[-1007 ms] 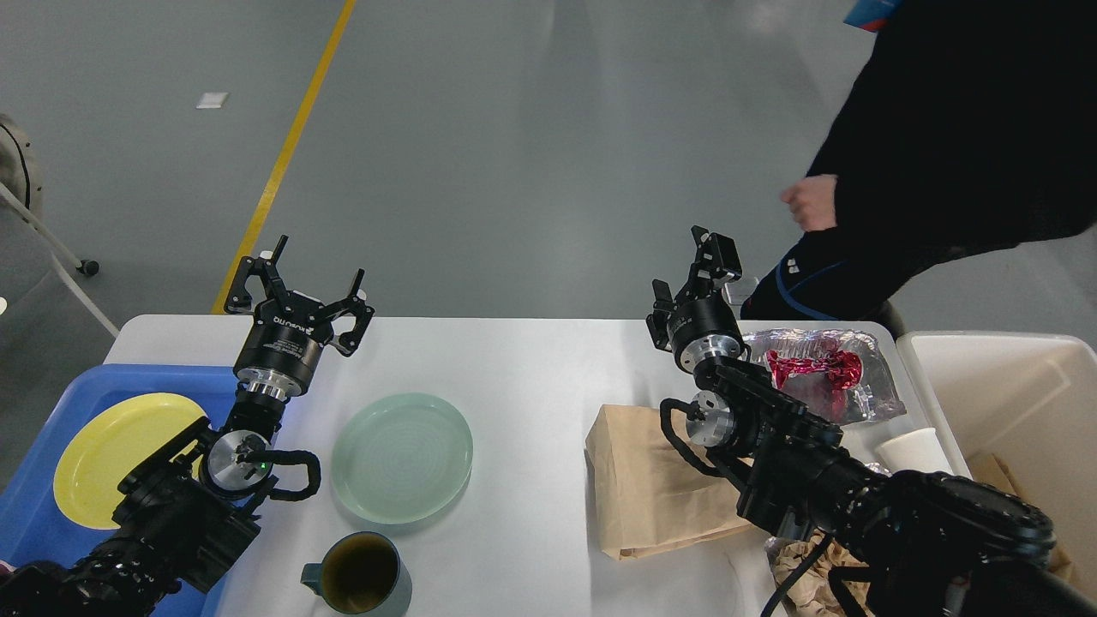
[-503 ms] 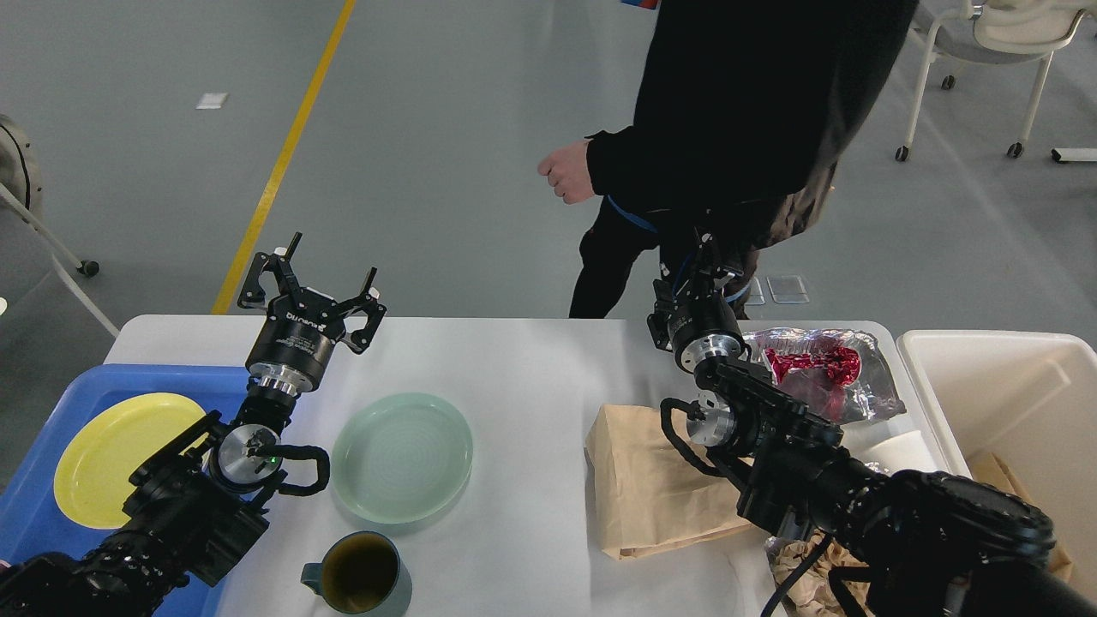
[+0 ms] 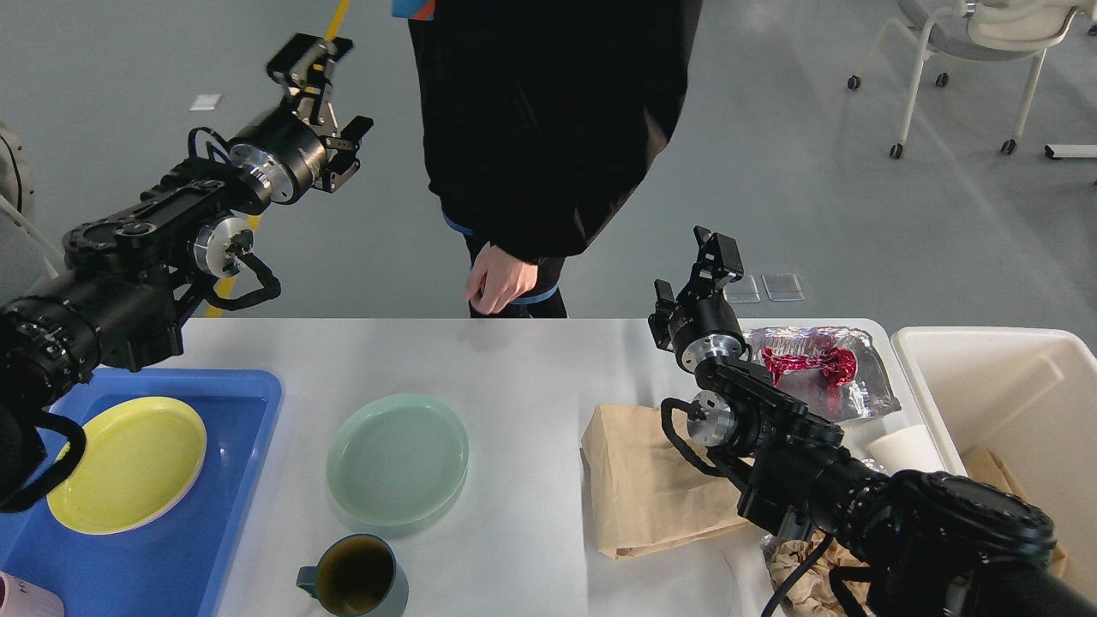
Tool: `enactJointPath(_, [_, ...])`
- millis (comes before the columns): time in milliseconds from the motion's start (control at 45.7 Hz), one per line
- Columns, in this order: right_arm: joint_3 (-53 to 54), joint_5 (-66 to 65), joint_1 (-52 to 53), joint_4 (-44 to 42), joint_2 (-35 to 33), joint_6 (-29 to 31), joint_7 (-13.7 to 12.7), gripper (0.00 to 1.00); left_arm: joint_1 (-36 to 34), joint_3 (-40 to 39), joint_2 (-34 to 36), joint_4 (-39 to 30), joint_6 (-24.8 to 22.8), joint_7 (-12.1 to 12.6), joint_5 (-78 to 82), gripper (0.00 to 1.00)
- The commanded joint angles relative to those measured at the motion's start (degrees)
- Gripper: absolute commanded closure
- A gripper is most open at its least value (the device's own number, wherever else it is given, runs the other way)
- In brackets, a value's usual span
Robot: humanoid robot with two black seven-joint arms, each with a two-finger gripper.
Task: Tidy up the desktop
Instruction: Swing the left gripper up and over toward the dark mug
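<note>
The white desktop (image 3: 531, 368) holds a pale green plate (image 3: 398, 458), a dark mug (image 3: 353, 576), a brown paper bag (image 3: 638, 493), a foil wrapper with red inside (image 3: 814, 368) and a white paper cup (image 3: 900, 448). A yellow plate (image 3: 127, 463) lies in the blue tray (image 3: 240, 446) at the left. My left gripper (image 3: 330, 90) is open and empty, raised high beyond the desktop's far left edge. My right gripper (image 3: 698, 270) is open and empty above the far edge, left of the foil wrapper.
A cream-white bin (image 3: 1003, 394) with brown paper inside stands at the right. Crumpled paper (image 3: 801, 566) lies under my right arm. A person in black (image 3: 548, 128) stands at the far edge, a hand (image 3: 497, 281) hanging near it. A chair (image 3: 977, 51) stands far right.
My left arm has swung up and away from above the tray to high over the floor. The person has walked from right to centre behind the desktop. The right arm has barely moved.
</note>
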Motion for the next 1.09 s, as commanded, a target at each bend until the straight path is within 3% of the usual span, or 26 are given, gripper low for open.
enactJointPath(0, [0.00,-0.04,0.01,0.01,0.01,0.00,0.01,0.00,-10.03,31.09,-1.93,-1.32,-0.33,-0.01,-0.12,0.03])
enactJointPath(66, [0.00,0.14,0.01,0.01,0.01,0.00,0.01,0.00,-13.99,38.94,-2.72,-3.43,-1.21,-0.01,-0.12,0.03])
enactJointPath(263, [0.00,-0.04,0.01,0.01,0.01,0.00,0.01,0.00,-22.52,42.73,-2.72,-10.02,-7.01,-0.01,-0.12,0.03])
enactJointPath(460, [0.00,-0.04,0.01,0.01,0.01,0.00,0.01,0.00,-29.46,63.99,-3.95,-21.71,-11.32,-0.10,-0.12,0.03])
enactJointPath(657, [0.00,0.14,0.01,0.01,0.01,0.00,0.01,0.00,-37.10,76.21,-5.89,-27.95,-14.31,0.16,-0.03,0.03])
enactJointPath(854, [0.00,-0.04,0.01,0.01,0.01,0.00,0.01,0.00,-44.84,77.98,-7.03,-35.34,-21.59,-0.45,0.14,0.03])
enactJointPath(985, [0.00,-0.04,0.01,0.01,0.01,0.00,0.01,0.00,-50.03,78.25,-9.13,-37.71,-32.23,0.08,0.23,0.03])
enactJointPath(1073, [0.00,-0.04,0.01,0.01,0.01,0.00,0.01,0.00,-51.18,79.39,-12.21,-37.63,-33.30,-0.01,0.32,0.03])
